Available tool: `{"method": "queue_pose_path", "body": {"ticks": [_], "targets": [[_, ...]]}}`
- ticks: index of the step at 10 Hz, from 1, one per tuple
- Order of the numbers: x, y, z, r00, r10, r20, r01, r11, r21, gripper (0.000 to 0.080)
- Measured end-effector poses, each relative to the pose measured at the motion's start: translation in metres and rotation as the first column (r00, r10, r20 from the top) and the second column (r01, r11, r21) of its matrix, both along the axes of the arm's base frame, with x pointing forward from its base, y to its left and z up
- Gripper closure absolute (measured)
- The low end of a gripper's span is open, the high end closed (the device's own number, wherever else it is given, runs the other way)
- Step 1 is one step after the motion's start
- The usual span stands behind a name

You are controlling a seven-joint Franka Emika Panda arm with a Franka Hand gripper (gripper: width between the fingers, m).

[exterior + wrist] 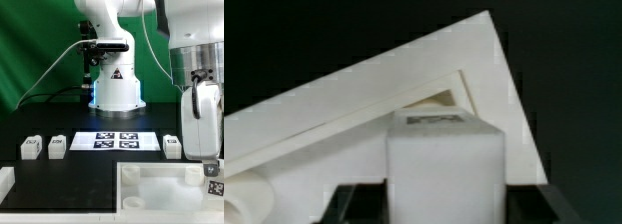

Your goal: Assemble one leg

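My gripper [211, 168] is shut on a leg [214, 185], a small white block with a black-and-white tag, and holds it over the near right corner of the large white tray [150, 187]. In the wrist view the leg [446, 160] stands upright between my dark fingers [352, 203], with my gripper [441, 208] closed on its sides. A corner of the tray [420, 75] lies behind it. Three more legs stand on the black table: two at the exterior view's left [30, 148] [57, 147] and one at its right [172, 147].
The marker board [118, 140] lies flat in front of the robot base [112, 85]. A white part [5, 181] sits at the exterior view's near left edge. A rounded white feature [249, 200] shows inside the tray in the wrist view.
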State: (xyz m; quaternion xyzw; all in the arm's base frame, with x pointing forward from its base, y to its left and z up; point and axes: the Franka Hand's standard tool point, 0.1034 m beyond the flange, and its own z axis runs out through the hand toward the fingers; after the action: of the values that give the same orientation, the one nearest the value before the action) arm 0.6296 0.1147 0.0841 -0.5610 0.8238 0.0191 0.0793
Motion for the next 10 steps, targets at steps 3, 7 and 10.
{"method": "queue_pose_path", "body": {"ticks": [3, 7, 10], "targets": [[-0.001, 0.0, -0.004, 0.985, 0.17, 0.007, -0.17, 0.985, -0.021, 0.0262], [0.003, 0.001, -0.009, 0.737, 0.675, 0.024, -0.672, 0.736, -0.076, 0.0151], [0.0, 0.0, -0.011, 0.391, 0.92, -0.021, -0.915, 0.387, -0.113, 0.015]]}}
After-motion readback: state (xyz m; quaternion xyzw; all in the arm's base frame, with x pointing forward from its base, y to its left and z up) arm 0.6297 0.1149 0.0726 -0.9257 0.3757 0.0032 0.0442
